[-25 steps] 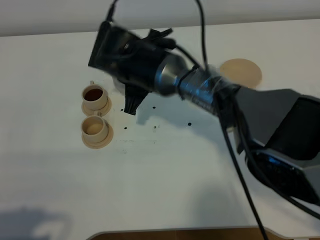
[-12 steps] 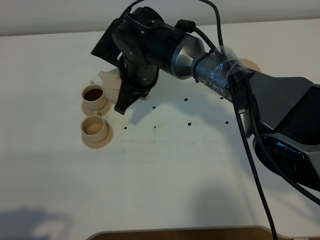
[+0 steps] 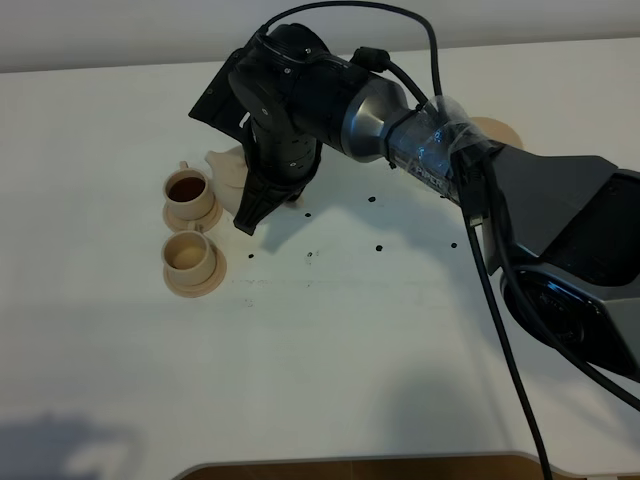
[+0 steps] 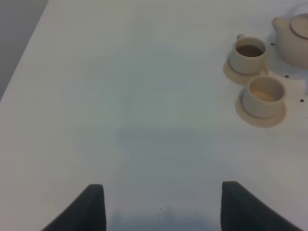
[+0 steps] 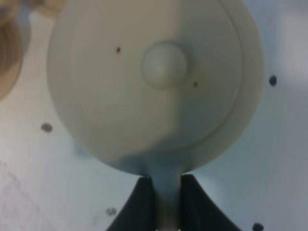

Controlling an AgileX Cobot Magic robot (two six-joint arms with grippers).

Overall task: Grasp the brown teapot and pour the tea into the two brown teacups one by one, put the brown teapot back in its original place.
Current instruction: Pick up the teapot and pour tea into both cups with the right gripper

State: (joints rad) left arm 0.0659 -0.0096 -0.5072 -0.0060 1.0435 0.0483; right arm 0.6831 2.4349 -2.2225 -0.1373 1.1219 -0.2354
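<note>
From the high camera I see a white table filling nearly the whole view, its top matte and evenly lit with no hard glare. At 12 o'clock the table's far edge meets a pale grey band, a wall or backdrop; I cannot tell which. At 6 o'clock a thin brown strip, wood-coloured, curves along the near edge. A soft grey shadow lies on the tabletop at 7 o'clock. A few small dark specks dot the surface near the centre. On the left wrist feed, a darker grey area shows beyond the table's side edge.
</note>
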